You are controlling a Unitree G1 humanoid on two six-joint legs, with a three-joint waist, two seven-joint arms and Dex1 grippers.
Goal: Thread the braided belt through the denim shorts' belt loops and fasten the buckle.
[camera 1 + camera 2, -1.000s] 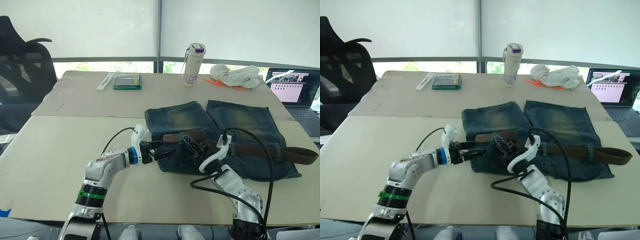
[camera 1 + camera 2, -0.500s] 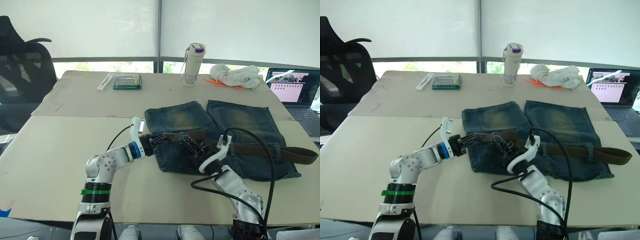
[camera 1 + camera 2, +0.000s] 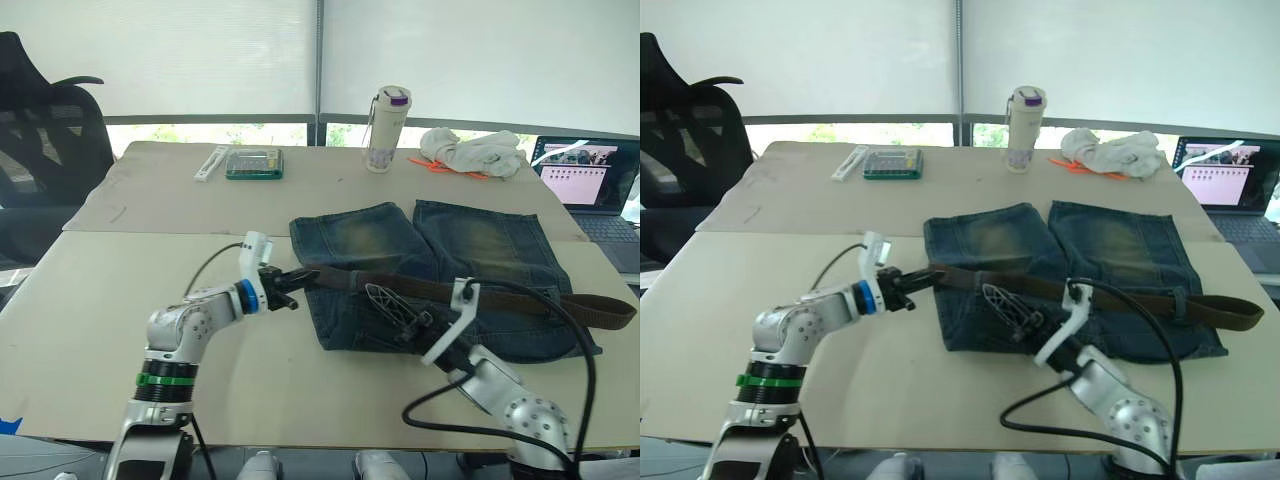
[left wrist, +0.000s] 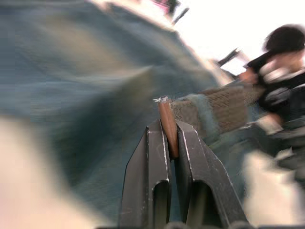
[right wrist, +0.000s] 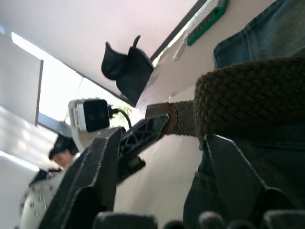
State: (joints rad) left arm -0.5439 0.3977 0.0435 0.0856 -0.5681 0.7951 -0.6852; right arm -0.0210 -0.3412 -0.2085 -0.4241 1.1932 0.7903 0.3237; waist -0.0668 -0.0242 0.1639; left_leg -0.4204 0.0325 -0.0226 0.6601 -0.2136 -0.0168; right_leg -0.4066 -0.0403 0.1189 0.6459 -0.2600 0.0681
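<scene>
The denim shorts (image 3: 470,240) lie flat on the table with the waistband towards me. Along that waistband runs the braided belt (image 3: 480,294), dark brown, passing under a belt loop (image 3: 553,300) near its right end. My left gripper (image 3: 290,279) is shut on the belt's leather tip (image 4: 167,128), just off the shorts' left edge. My right gripper (image 3: 385,303) is held above the shorts on the near side of the belt. It is open, and the belt crosses just beyond its fingertips without being gripped. I cannot make out the buckle.
At the back of the table stand a bottle (image 3: 387,128), a white cloth (image 3: 475,152), a green box (image 3: 254,163) and a white strip (image 3: 211,163). A laptop (image 3: 590,180) sits at the far right. A black chair (image 3: 50,120) stands at the far left.
My left gripper has shut on the belt's tip and drawn it left past the shorts' edge. My right gripper has opened, let go of the belt and drawn back towards me.
</scene>
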